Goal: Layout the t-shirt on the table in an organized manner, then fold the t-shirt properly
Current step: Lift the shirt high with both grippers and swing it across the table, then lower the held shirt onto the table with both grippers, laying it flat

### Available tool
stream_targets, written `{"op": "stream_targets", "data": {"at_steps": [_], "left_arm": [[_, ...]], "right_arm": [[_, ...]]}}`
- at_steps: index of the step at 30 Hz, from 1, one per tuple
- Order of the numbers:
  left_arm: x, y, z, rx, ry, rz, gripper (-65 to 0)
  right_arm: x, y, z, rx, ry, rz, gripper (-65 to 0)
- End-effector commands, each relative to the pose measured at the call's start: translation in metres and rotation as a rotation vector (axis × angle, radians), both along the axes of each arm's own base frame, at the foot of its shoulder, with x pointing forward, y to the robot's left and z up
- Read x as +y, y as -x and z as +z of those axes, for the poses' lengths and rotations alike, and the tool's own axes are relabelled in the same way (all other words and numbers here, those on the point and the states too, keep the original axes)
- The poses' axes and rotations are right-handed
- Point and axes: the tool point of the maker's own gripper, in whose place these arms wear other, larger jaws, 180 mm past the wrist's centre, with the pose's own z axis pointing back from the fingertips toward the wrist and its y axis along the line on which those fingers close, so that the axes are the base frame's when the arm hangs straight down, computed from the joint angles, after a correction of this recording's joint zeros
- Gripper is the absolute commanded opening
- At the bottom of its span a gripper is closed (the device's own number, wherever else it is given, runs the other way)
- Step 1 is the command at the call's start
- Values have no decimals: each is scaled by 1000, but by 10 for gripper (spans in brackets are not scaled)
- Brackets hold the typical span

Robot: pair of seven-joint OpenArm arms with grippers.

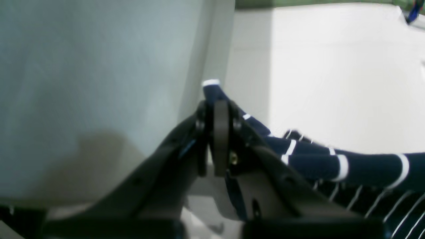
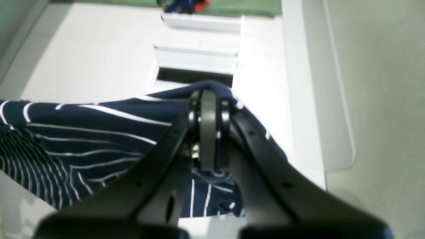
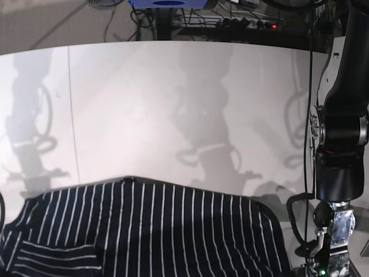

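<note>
The dark navy t-shirt with thin white stripes is held up over the near part of the white table, running off the bottom of the base view. In the left wrist view, my left gripper is shut on a bunched edge of the t-shirt, which stretches away to the right. My right gripper is shut on another edge of the t-shirt, with the cloth hanging to its left. Neither gripper's fingers show in the base view.
The dark arm that carries the left wrist camera stands at the table's right edge. A thin seam line crosses the table on the left. Cables and a power strip lie beyond the far edge. A white stand with a dark slot sits ahead of the right gripper.
</note>
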Motion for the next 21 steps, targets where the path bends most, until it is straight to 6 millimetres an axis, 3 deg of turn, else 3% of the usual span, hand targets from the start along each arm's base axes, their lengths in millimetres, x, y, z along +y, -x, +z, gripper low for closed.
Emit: {"op": "stream_targets", "data": {"at_steps": [1,6,16,21], "left_arm": [[9,-12,53,-121,-21,18,-650],[7,-20,93,-185,-23,15,-650],[7,-28,200,-362,-25,16,-650],[10,-25,242,-437,-20,23,-650]], "right_arm": [[-10,-8,49,-117,1,-18,-648],[-10,-14,84,-178,1,-17,-648],[-9,-20,180,-343,2,-13,-648],[-2,-3,227,-454,76,15,-648]]}}
